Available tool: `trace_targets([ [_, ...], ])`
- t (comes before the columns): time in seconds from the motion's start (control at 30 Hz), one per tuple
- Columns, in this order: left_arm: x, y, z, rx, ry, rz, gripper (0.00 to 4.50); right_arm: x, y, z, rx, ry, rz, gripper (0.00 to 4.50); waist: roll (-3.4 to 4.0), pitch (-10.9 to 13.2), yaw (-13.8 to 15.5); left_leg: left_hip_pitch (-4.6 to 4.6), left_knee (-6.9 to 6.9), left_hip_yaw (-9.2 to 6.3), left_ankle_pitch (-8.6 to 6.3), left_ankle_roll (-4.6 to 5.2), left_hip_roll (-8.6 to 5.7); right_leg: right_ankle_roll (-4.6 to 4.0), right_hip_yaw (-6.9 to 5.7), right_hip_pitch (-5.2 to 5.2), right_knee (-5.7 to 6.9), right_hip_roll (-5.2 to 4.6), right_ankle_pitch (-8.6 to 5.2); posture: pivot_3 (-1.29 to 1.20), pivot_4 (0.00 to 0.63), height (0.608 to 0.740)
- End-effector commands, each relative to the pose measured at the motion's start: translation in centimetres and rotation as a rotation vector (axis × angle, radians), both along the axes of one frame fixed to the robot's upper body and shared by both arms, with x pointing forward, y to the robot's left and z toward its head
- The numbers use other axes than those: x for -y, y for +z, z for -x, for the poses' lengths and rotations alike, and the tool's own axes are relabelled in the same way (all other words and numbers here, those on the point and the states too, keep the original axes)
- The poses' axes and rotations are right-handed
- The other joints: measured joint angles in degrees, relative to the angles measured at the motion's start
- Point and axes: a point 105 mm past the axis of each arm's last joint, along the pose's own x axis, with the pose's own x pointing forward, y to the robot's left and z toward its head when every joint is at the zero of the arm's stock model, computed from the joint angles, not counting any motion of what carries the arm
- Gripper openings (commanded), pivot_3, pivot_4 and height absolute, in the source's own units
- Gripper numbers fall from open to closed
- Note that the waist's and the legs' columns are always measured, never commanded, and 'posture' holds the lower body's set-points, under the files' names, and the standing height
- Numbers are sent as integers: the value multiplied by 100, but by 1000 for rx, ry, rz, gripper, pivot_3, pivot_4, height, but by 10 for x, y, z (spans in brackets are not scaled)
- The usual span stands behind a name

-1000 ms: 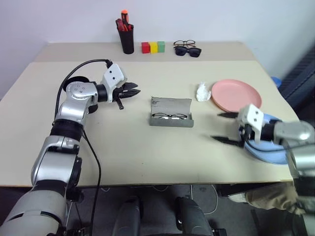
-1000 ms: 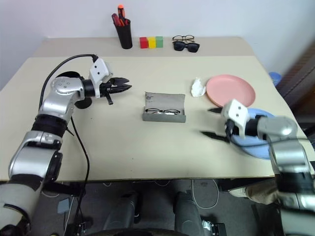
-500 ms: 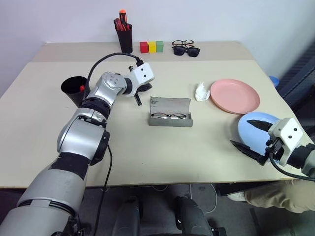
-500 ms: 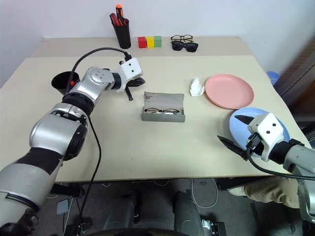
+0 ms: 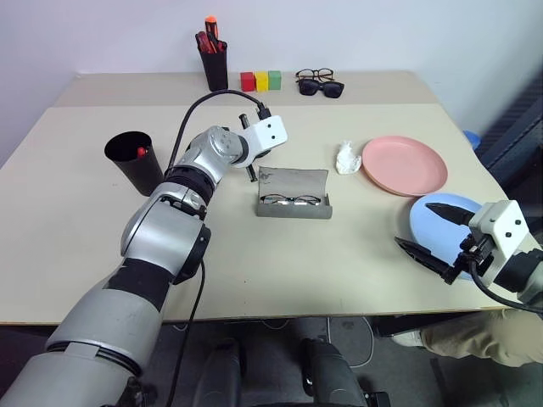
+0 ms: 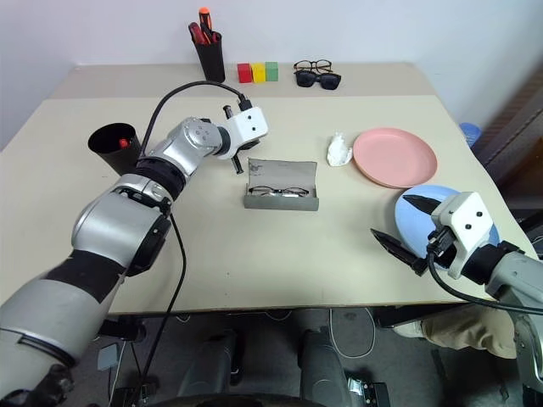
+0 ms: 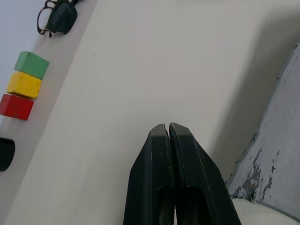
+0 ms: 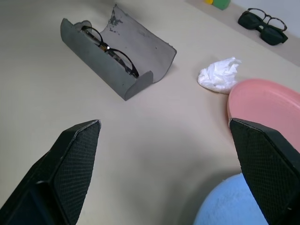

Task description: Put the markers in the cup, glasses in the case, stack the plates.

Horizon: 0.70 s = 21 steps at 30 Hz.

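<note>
The black cup [image 5: 133,158] stands at the table's left with a red marker [image 5: 141,153] inside it. Mid-table the grey case [image 5: 293,193] lies open, and the wire-framed glasses [image 5: 293,201] rest in its lower half. My left gripper [image 7: 168,129] is shut and empty, hovering by the case's back left corner. At the right sits the pink plate [image 5: 405,165]. Nearer me is the blue plate [image 5: 441,222]. My right gripper [image 5: 414,225] hangs wide open and empty over the blue plate's left edge.
A crumpled white tissue [image 5: 347,158] lies between the case and the pink plate. Along the back stand a black holder of red pens [image 5: 215,64], red, yellow and green blocks [image 5: 261,80], and dark sunglasses with another pair [image 5: 321,83].
My left gripper, now shut, has swung right from beside the cup to the case's back left corner, uncovering the cup. My right gripper has drawn back toward the table's near right edge.
</note>
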Motion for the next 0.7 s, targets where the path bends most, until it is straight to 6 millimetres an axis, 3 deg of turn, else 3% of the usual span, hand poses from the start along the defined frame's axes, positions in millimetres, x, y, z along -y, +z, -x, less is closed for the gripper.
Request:
trace_targets([
  [0.03, 7, -11, 10, -132, -59, 23, 34, -7, 10, 1, 44, 22, 6, 4500, 0, 0, 1, 0, 0, 0, 0, 0, 0, 0, 0, 0, 0, 0, 0, 0, 150, 740],
  [0.27, 8, -25, 37, -420, -225, 118, 34, -7, 10, -4, 50, 22, 2, 4500, 1, 0, -7, 0, 0, 0, 0, 0, 0, -21, 0, 0, 0, 0, 11, 0, 150, 740],
  [0.47, 6, -18, 55, -520, -378, 154, 34, -5, 8, -8, 48, 22, 1, 4500, 1, 0, -8, 0, 1, -2, 1, 1, 0, -22, 0, 0, 3, 0, 12, 0, 150, 740],
  [0.7, 12, -20, 64, -585, -436, 197, 34, -3, 6, -11, 37, 24, 1, 4500, 1, 0, -3, -4, 6, -3, 1, 2, 0, -21, 0, 0, 4, 0, 13, 0, 150, 740],
])
